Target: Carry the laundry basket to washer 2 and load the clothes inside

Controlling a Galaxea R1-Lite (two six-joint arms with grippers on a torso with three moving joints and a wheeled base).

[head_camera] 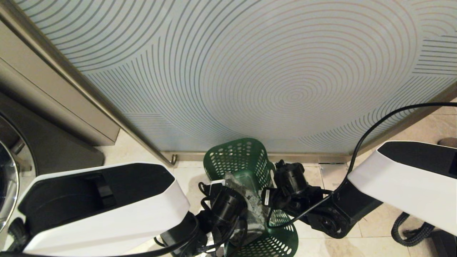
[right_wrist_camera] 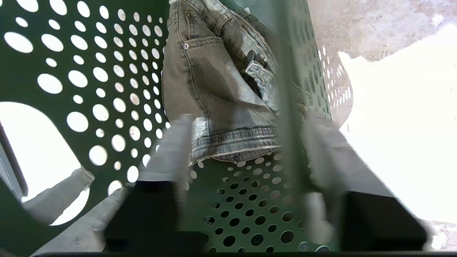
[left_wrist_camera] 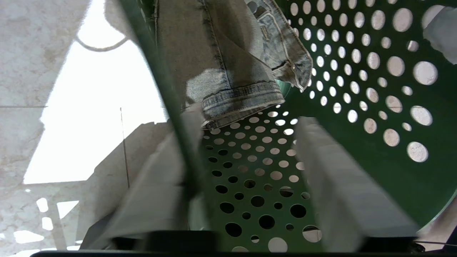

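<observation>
The dark green laundry basket (head_camera: 237,159) stands on the tiled floor between my two arms. The clothes (head_camera: 250,203), a faded grey denim garment, lie inside it (left_wrist_camera: 214,53) (right_wrist_camera: 214,82). My left gripper (left_wrist_camera: 246,121) is open and straddles one side wall of the basket (left_wrist_camera: 378,171), one finger outside the rim and one inside. My right gripper (right_wrist_camera: 250,119) straddles the opposite wall (right_wrist_camera: 18,78) the same way, also open. A dark grey washer with a chrome door rim (head_camera: 7,185) shows at the far left; its number is hidden.
A frosted glass panel with curved lines (head_camera: 250,71) rises just behind the basket, on a metal frame. A beige cabinet (head_camera: 53,107) stands above the washer at the left. A black cable (head_camera: 375,125) arcs over my right arm. Pale tiles (head_camera: 375,228) lie to the right.
</observation>
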